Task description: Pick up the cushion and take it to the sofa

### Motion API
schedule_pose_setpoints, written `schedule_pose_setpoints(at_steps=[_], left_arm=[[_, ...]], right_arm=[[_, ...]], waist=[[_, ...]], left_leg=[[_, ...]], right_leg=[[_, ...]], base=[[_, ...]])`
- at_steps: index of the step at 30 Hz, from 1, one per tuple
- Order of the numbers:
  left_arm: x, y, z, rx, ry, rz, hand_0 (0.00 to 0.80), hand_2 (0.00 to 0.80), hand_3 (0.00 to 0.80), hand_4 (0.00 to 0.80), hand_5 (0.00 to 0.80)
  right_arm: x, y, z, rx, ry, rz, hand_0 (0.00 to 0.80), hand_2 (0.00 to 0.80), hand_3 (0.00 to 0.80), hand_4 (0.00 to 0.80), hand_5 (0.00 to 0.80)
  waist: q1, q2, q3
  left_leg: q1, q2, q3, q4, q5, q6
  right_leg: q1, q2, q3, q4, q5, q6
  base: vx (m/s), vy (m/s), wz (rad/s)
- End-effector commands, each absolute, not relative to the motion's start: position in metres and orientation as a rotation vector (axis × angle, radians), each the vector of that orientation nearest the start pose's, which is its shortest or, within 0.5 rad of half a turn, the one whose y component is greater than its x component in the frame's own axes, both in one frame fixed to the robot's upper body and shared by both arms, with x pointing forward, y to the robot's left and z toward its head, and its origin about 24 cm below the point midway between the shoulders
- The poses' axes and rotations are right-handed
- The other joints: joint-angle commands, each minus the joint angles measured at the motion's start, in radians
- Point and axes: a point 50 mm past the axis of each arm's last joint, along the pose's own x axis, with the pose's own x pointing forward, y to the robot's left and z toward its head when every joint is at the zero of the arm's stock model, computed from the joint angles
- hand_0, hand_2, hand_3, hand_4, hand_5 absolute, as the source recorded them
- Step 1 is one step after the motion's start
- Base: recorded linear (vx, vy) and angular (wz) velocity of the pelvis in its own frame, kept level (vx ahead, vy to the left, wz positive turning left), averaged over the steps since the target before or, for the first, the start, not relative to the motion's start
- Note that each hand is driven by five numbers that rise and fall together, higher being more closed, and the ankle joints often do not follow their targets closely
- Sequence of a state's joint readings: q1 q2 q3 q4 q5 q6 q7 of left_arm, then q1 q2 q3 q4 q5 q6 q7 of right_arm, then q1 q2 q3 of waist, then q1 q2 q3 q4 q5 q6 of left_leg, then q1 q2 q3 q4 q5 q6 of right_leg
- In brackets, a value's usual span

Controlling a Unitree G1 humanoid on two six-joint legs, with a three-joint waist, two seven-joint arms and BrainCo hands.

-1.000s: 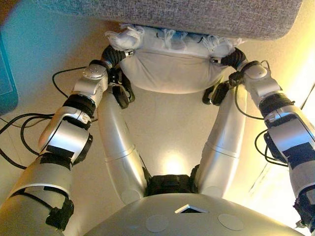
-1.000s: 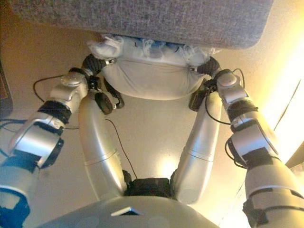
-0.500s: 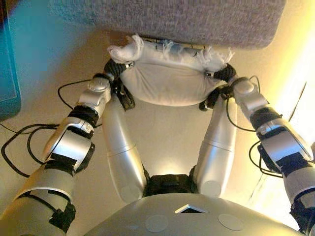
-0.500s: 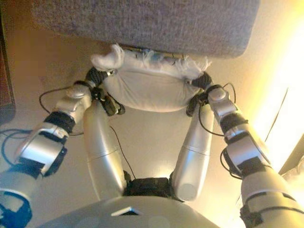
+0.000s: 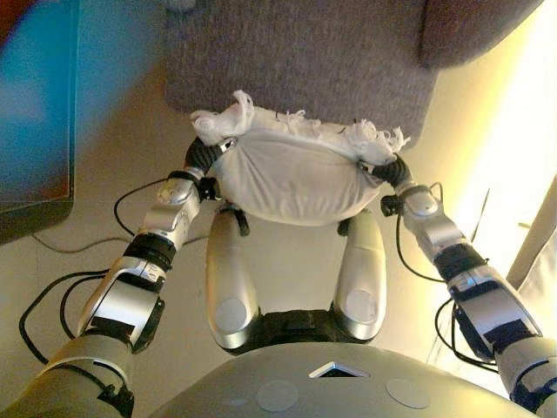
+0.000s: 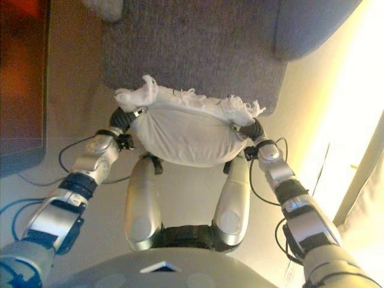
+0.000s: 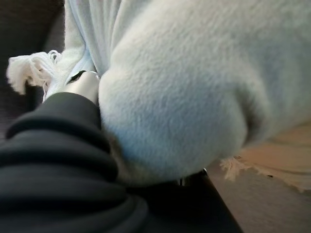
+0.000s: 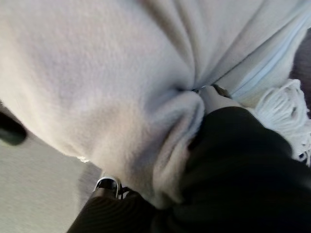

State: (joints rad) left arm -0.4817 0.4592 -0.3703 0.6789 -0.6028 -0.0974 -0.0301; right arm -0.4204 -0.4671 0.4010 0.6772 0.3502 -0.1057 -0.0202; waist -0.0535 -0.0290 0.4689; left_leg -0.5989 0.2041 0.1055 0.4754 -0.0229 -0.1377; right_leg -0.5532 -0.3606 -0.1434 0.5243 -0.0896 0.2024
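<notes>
I hold a white fleecy cushion (image 5: 291, 178) with tasselled corners between both hands, lifted off the floor in front of me. Its far edge overlaps the front of the grey fabric sofa (image 5: 305, 61). My left hand (image 5: 202, 155) grips the cushion's left end. In the left wrist view its thumb (image 7: 86, 85) presses into the cushion (image 7: 180, 97). My right hand (image 5: 392, 170) grips the right end. In the right wrist view its thumb (image 8: 214, 95) pinches bunched fabric (image 8: 97, 73). Most of both hands' fingers are buried in the cushion.
A dark-framed panel (image 5: 35, 96) stands on the floor at the left. The sofa's rounded arm (image 5: 470, 26) shows at the upper right. A pale curtain (image 6: 366, 198) hangs at the right edge. Beige floor lies between me and the sofa.
The view has shifted and more of the sofa shows. My legs have straightened and lifted the cushion higher, closer to the sofa's seat.
</notes>
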Motion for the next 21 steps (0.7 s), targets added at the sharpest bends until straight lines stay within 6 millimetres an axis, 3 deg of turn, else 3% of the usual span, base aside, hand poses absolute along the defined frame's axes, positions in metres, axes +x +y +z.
schedule_pose_setpoints(at_steps=[1, 8, 15, 17, 21], left_arm=[[0.344, 0.164, 0.063, -0.091, 0.031, -0.222, 0.800, 0.800, 0.800, 0.800, 0.800], [0.327, 0.168, 0.055, -0.142, 0.015, -0.223, 0.800, 0.800, 0.800, 0.800, 0.800], [0.298, 0.166, 0.034, -0.167, 0.072, -0.222, 0.800, 0.800, 0.800, 0.800, 0.800], [0.294, 0.169, 0.029, -0.137, 0.094, -0.164, 0.800, 0.800, 0.800, 0.800, 0.800], [0.285, 0.187, 0.021, -0.167, 0.112, -0.021, 0.800, 0.800, 0.800, 0.800, 0.800]], right_arm=[[0.324, -0.185, 0.034, -0.145, 0.118, 0.198, 0.800, 0.800, 0.800, 0.800, 0.800], [0.305, -0.183, 0.029, 0.058, 0.079, 0.168, 0.800, 0.800, 0.800, 0.800, 0.800], [0.280, -0.181, 0.019, -0.026, 0.081, 0.091, 0.800, 0.800, 0.800, 0.800, 0.800], [0.280, -0.181, 0.018, -0.001, 0.105, 0.059, 0.800, 0.800, 0.800, 0.800, 0.800], [0.286, -0.173, 0.020, 0.051, 0.125, 0.066, 0.800, 0.800, 0.800, 0.800, 0.800]], waist=[[0.029, 0.027, -0.154], [0.032, 0.016, -0.232], [0.038, 0.020, -0.363], [0.043, 0.017, -0.379], [0.074, 0.020, -0.399]], left_leg=[[0.036, 0.025, -0.015, -0.053, 0.013, -0.027], [0.227, 0.018, 0.003, -0.171, 0.027, -0.021], [0.455, 0.016, 0.007, -0.309, 0.031, -0.016], [0.499, 0.004, -0.027, -0.322, 0.018, -0.014], [0.557, -0.050, -0.168, -0.331, -0.031, 0.002]], right_leg=[[0.009, -0.044, -0.003, -0.151, 0.164, 0.035], [0.202, -0.019, -0.039, -0.281, 0.176, 0.041], [0.428, 0.036, -0.039, -0.419, 0.161, 0.050], [0.473, 0.056, -0.014, -0.446, 0.156, 0.045], [0.517, 0.082, 0.072, -0.472, 0.149, 0.033]], base=[[0.052, -0.016, 0.02], [0.144, -0.036, -0.05], [0.255, -0.037, -0.02], [0.208, 0.016, -0.09], [0.136, 0.071, -0.49]])
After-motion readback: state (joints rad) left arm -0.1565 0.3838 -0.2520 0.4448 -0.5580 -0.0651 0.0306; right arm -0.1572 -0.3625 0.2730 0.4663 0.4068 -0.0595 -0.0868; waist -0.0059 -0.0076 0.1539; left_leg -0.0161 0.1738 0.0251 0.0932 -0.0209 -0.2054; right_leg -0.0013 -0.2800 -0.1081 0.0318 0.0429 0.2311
